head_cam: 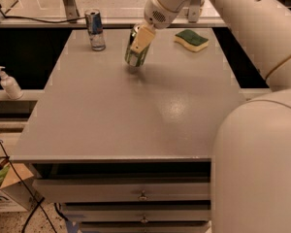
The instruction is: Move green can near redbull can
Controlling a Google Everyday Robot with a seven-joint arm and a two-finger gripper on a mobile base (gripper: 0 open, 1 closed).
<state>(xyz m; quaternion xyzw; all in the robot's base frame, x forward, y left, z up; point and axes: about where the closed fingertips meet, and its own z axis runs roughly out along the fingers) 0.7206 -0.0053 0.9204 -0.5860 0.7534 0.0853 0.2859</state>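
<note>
The green can (134, 55) is tilted in my gripper (138, 45), which is shut on it at the back middle of the grey table (131, 115). The can's lower end is at or just above the tabletop. The redbull can (95, 29) stands upright at the back left of the table, a short way to the left of the green can and apart from it.
A green-and-yellow sponge (192, 40) lies at the back right of the table. A soap dispenser bottle (8, 83) stands on a ledge to the left. My arm's large white body (252, 164) fills the right side. Drawers (136, 193) are below the table's front edge.
</note>
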